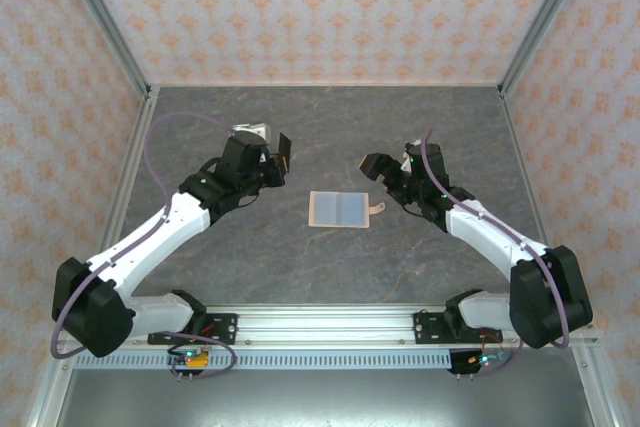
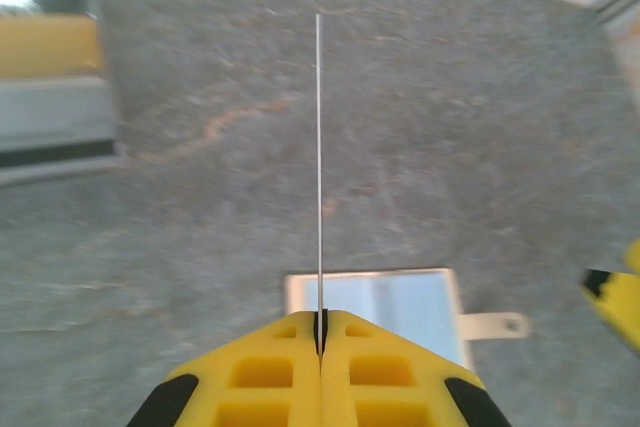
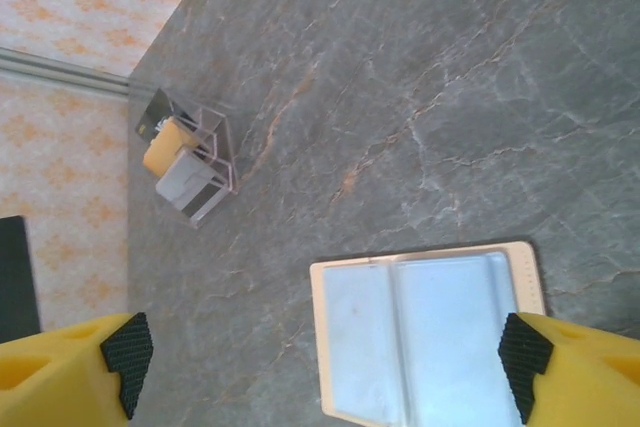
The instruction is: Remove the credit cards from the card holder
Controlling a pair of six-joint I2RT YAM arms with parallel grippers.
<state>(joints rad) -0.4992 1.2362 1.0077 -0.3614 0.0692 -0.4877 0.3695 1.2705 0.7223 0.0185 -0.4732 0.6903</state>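
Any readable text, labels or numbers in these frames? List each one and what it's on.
No legible text in any view.
card holder: open, pale pockets blank, no lettering visible.
card pile: black, tan and grey faces; any print is too small and blurred to read.
card in the left gripper: seen edge-on in the wrist view, faces hidden.

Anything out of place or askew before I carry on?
Only the card pile: its cards lie fanned, not squared. The card holder lies open and flat; the left gripper pinches one card cleanly.
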